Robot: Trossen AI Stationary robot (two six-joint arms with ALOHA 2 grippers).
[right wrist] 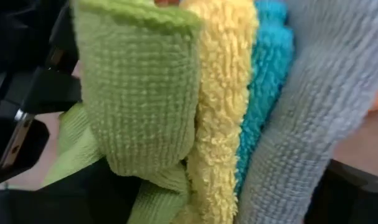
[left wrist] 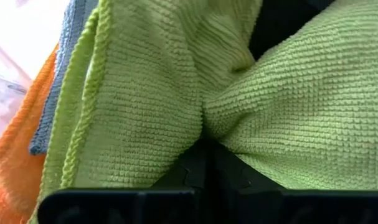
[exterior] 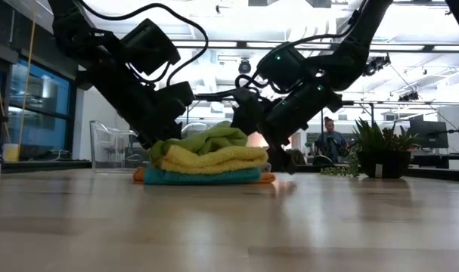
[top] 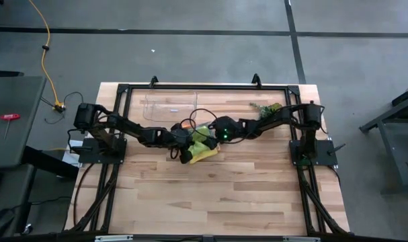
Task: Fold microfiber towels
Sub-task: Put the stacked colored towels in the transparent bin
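Lime-green microfiber towel (exterior: 206, 140) lies rumpled on top of my stack, far of the middle of the wooden counter (top: 210, 195), between my two arms. Under it I see the yellow towel (exterior: 214, 159) and the teal towel (exterior: 203, 176) lying flat and squared, with an edge of the orange towel (exterior: 139, 174) showing at the bottom; my right wrist view also shows the grey towel (right wrist: 301, 124) among the layers.

My left gripper (top: 185, 152) is at the stack's left side, its jaws clamped together on a pinch of the lime-green cloth. My right gripper (top: 205, 134) is at the stack's right side, its jaws spread wide and holding nothing that I can see.

I judge four towels folded and stacked, and the green one the last, not yet flat. What remains, I think, is to finish its fold, smooth it onto the pile and let go.
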